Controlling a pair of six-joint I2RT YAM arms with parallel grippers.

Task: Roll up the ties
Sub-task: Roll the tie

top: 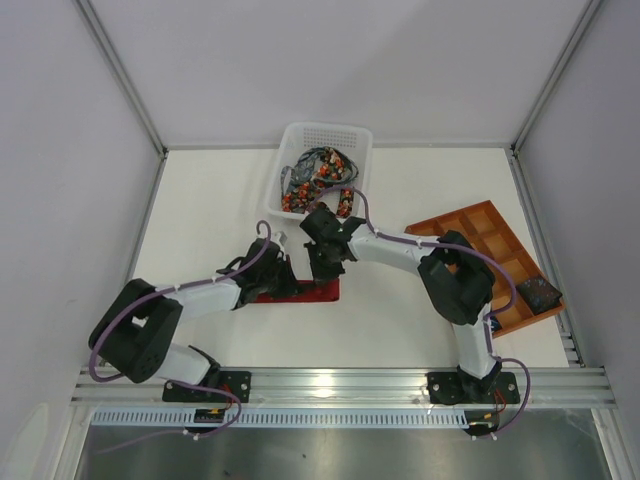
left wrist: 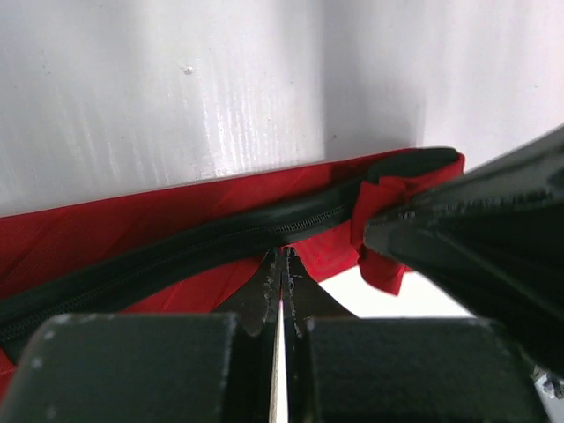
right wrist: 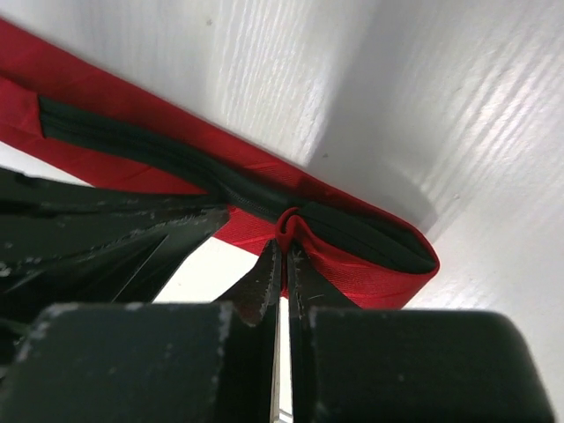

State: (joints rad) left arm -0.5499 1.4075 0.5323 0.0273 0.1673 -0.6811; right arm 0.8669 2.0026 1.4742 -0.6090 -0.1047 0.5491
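Note:
The plain deep red tie lies flat on the white table between both grippers, its black lining facing up. My left gripper is shut, its tips closed on the tie's near edge. My right gripper is shut on a small pinched fold of the red tie near its folded end. The right gripper's fingers show at the right of the left wrist view, over the tie's end. Several dark floral ties lie heaped in the basket.
The white perforated basket stands at the back centre, just behind the grippers. The orange-brown gridded tray lies at the right, with a dark rolled item in a near compartment. Grey walls enclose the table.

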